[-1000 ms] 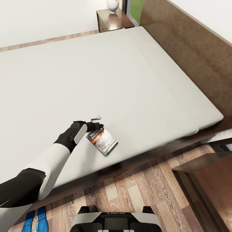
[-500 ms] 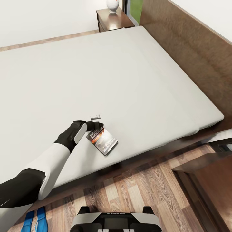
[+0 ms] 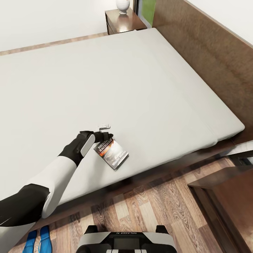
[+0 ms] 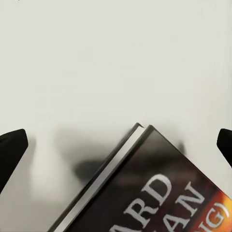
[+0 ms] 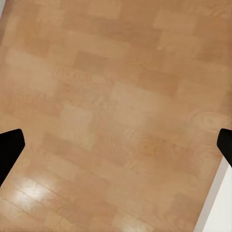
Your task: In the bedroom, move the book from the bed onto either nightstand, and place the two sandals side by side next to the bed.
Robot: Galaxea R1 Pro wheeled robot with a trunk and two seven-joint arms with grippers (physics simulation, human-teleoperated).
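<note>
One left gripper [image 3: 104, 131], jaws spread wide, straddles the far corner of the book [image 3: 111, 153] lying flat on the bed [image 3: 140, 88], seemingly poised to grasp; right gripper [image 5: 116, 145] open above floorboards.

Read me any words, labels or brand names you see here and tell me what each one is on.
"ARD" and "AN": parts of large white letters on the book's dark cover, cut off in the left wrist view.
"BACHMAN": seemingly the second line of the book title in the head view; the lines above and below are too small to read.
"GALAXEA AI": on the robot's base, printed upside down to the head camera.
</note>
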